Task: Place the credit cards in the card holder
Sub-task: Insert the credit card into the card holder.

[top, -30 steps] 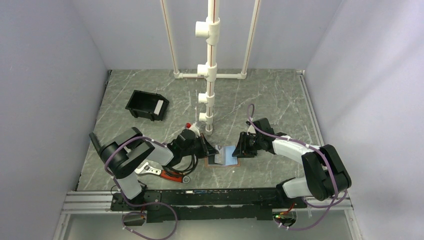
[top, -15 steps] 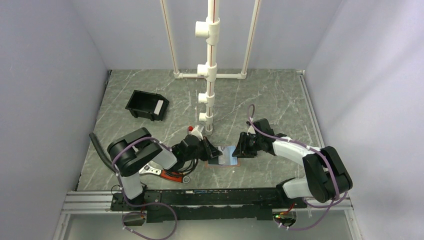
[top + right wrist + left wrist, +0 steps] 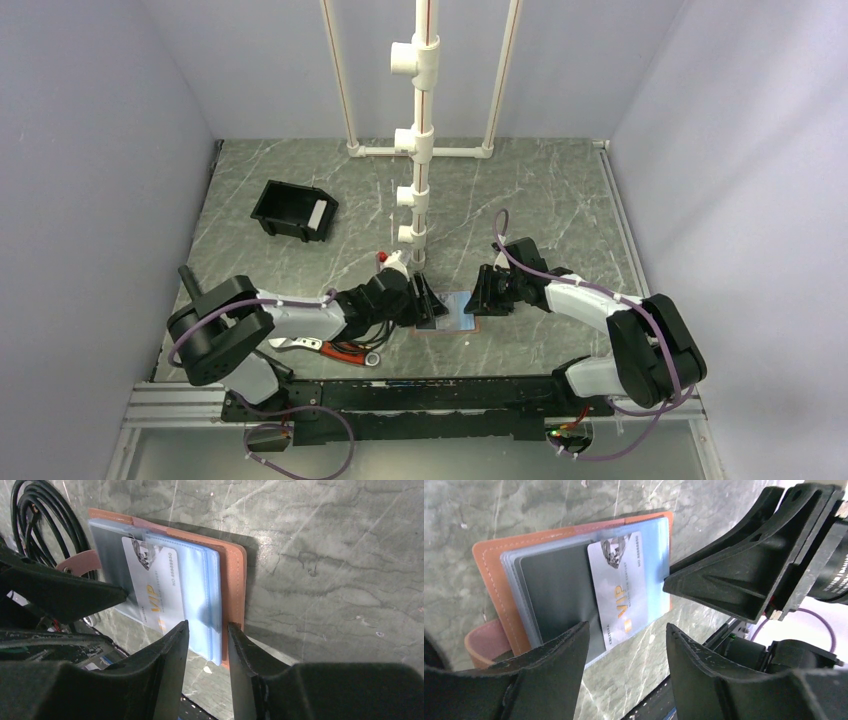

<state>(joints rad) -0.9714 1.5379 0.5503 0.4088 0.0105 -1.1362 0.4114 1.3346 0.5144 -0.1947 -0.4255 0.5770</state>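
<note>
The card holder (image 3: 458,313) lies spread open on the table between my two grippers, with a brown rim (image 3: 489,570), one dark grey half and one light-blue half. A pale grey credit card (image 3: 624,590) marked VIP lies across its middle, partly under the clear blue sleeve (image 3: 197,580). My left gripper (image 3: 626,627) stands open at the card's near edge, with the card's end and the holder's edge between its fingers. My right gripper (image 3: 207,625) stands partly open at the holder's right edge, with blue sleeves and brown rim (image 3: 232,580) between its fingers.
A black open-topped bin (image 3: 294,211) with a pale flat piece inside stands at the back left. A white pipe stand (image 3: 420,150) rises just behind the holder. Red-handled tools (image 3: 335,348) lie near the left arm's base. Black cable (image 3: 40,515) loops beside the holder.
My left gripper has opened and let go of the grey card, which now rests in the holder. The left arm rose a little higher above the holder. The right gripper has not moved.
</note>
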